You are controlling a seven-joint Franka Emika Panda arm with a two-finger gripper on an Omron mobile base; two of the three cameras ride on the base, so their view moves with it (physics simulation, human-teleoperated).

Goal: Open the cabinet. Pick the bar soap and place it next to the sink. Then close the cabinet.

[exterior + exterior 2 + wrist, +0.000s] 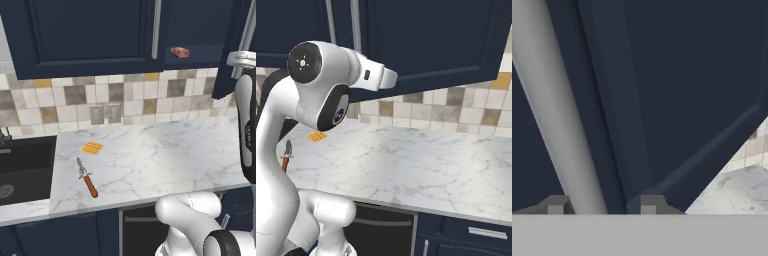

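You have the gripper (598, 206) right up against the cabinet (677, 90) door, and its two finger tips sit on either side of the long silver bar handle (557, 130), still open around it. In the hand view the handle runs as a pale grey bar from the upper left down between the tips, with the navy framed panel filling the space beside it and a corner of marble counter (737, 192) and tiled wall showing at the lower right.

From the left base view you can see the cabinet (232, 50) door swung out toward you at the right edge, its handle (247, 37) close to the white arm. Inside the opened compartment the bar soap (180, 52) lies on the shelf, a small reddish-brown block, near the wider navy door (85, 35) with its own silver handle.

Down on the marble counter (160, 155) you have a flat orange ridged square (92, 148) and, just in front of it, an orange-handled knife (87, 177); the two are apart. The dark sink (25, 170) is set into the counter at the left, beside both of them.

In the right base view the arm's white elbow stands in front of the navy door (431, 40), and the orange square (318, 136) and the knife (287, 156) peek out at the left
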